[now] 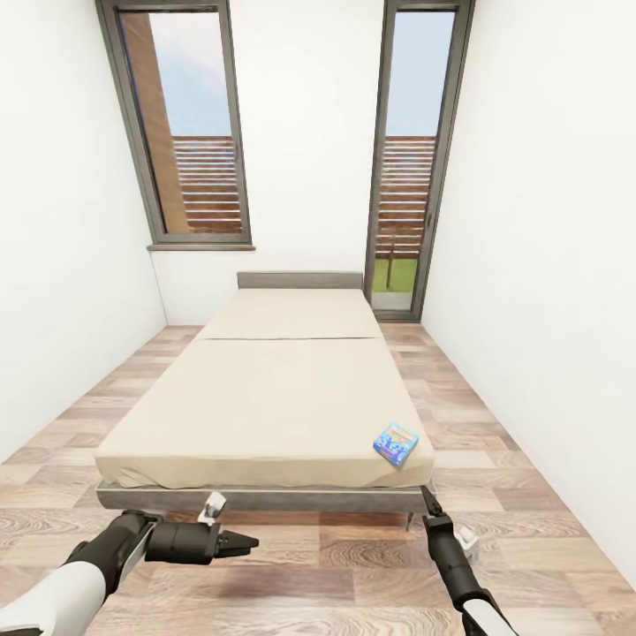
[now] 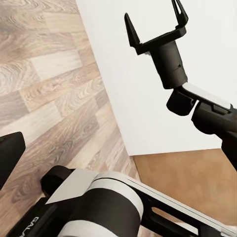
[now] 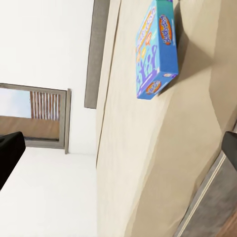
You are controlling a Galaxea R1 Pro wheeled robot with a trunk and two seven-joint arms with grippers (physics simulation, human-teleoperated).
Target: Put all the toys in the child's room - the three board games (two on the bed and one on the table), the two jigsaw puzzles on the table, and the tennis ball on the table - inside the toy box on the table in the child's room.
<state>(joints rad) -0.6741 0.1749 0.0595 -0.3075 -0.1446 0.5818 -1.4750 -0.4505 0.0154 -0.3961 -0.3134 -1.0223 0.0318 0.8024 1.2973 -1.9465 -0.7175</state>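
Note:
A small blue board game (image 1: 396,442) lies flat on the near right corner of the bed (image 1: 265,397), a beige mattress on a thin grey frame. My right gripper (image 1: 430,503) is open just below that corner, pointing up at the frame, a little short of the box. In the right wrist view the blue board game (image 3: 155,49) lies ahead on the mattress (image 3: 148,168). My left gripper (image 1: 243,543) hovers over the floor in front of the bed's foot, pointing right, open and empty. The left wrist view shows the right gripper (image 2: 154,19) with fingers spread.
Wood floor (image 1: 495,459) runs along both sides of the bed, between white walls. A tall window (image 1: 185,132) is at the back left and a glass door (image 1: 411,177) at the back right. A grey headboard (image 1: 300,280) closes the bed's far end.

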